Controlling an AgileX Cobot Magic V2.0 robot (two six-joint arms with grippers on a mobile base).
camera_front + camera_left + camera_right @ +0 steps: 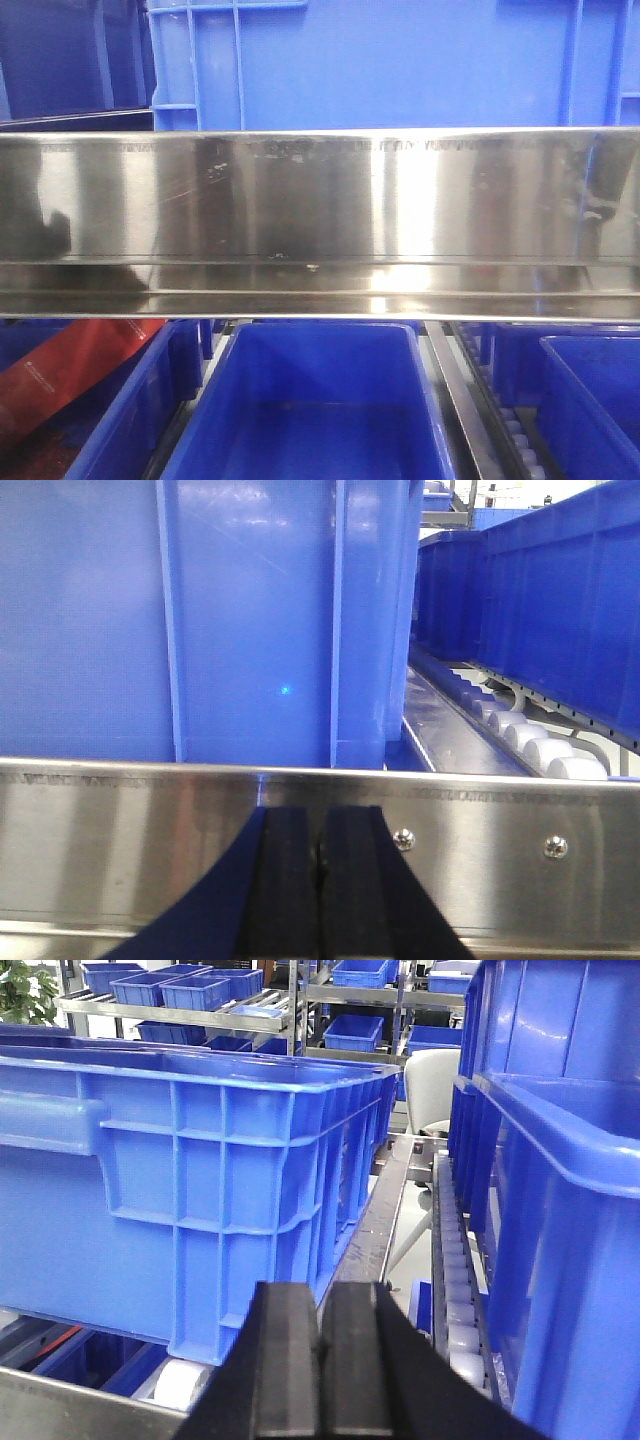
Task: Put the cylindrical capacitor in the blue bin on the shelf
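Both black-padded grippers, left and right, are pressed together holding nothing visible (no cylindrical capacitor can be made out), before the shiny stainless-steel shelf carrying ribbed blue plastic bins.

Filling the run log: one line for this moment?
left gripper: shut, empty | right gripper: shut, empty | capacitor: not visible | blue bin: empty, below shelf rail

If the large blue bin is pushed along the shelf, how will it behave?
The large blue bin probably stays stiff, given its ribbed walls. It likely glides easily, since it rests on white rollers. Weight is unclear; its contents are hidden.
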